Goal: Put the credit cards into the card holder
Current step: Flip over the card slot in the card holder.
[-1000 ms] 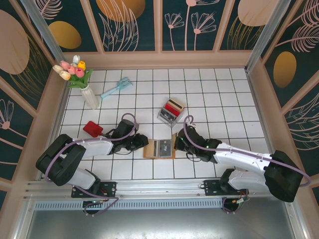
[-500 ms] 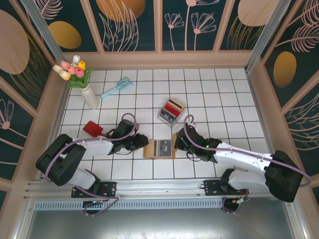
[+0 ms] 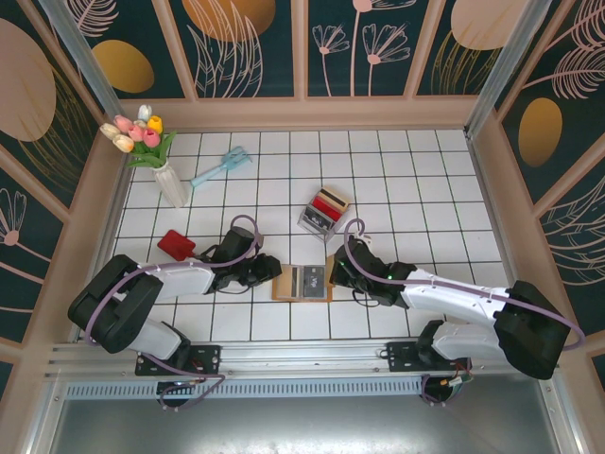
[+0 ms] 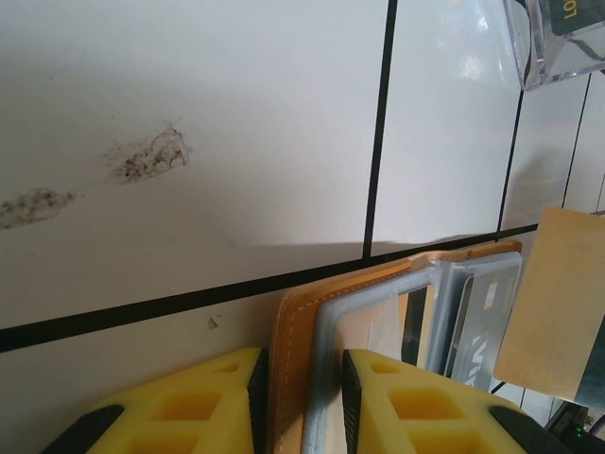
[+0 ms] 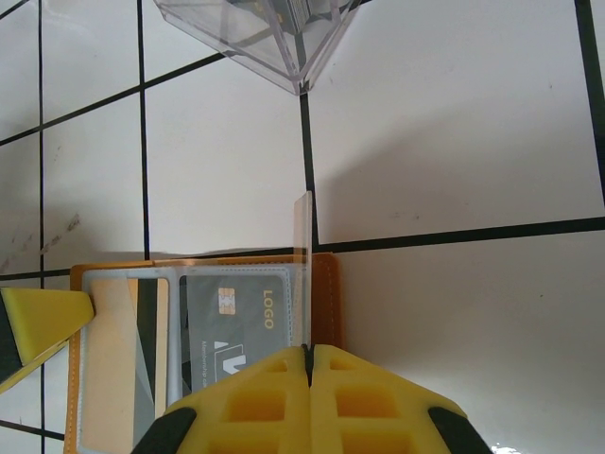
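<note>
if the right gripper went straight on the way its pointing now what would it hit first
Probably the card holder: the right gripper, shut on an upright tan card, aims down and left at it. Depth is unclear.

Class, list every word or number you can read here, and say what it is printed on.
"LOGO": on the grey card in the card holder.
"LO", cut off at the picture's edge: on a dark card in the clear tray.
Other print on the grey card: unreadable.
</note>
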### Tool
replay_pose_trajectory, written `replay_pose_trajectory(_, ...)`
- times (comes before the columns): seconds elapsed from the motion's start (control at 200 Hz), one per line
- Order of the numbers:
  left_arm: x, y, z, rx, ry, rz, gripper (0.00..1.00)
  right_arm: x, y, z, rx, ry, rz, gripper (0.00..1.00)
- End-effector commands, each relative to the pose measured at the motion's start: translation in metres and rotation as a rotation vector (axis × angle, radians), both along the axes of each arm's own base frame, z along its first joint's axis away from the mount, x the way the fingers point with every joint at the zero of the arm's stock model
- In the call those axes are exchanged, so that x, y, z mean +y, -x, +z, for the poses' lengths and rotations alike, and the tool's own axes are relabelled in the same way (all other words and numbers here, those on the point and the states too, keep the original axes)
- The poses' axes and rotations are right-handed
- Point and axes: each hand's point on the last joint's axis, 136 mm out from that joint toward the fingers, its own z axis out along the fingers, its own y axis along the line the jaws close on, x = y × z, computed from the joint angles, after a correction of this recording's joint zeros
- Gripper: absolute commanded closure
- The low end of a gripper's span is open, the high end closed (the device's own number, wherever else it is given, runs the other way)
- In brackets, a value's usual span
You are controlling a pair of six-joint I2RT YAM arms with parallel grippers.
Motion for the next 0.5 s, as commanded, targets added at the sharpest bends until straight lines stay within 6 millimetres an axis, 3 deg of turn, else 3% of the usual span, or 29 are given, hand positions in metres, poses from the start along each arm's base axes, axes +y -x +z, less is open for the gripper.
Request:
replay_pose_trajectory(0.0, -0.003, 0.001, 0.000, 0.005, -0.004, -0.016, 0.70, -0.001, -0.002, 0.005, -0.015, 0.013, -0.009, 1.00)
replay_pose_trajectory(0.255, -0.002, 0.001, 0.000, 0.006, -0.004, -0.015, 0.70, 0.000, -0.004, 0.018, -0.047, -0.008, -0.002, 1.00)
replay_pose_trajectory(0.495, -0.002, 0.001, 0.000, 0.006, -0.005, -0.017, 0.70, -0.001, -0.002, 0.015, -0.037, -0.008, -0.002, 1.00)
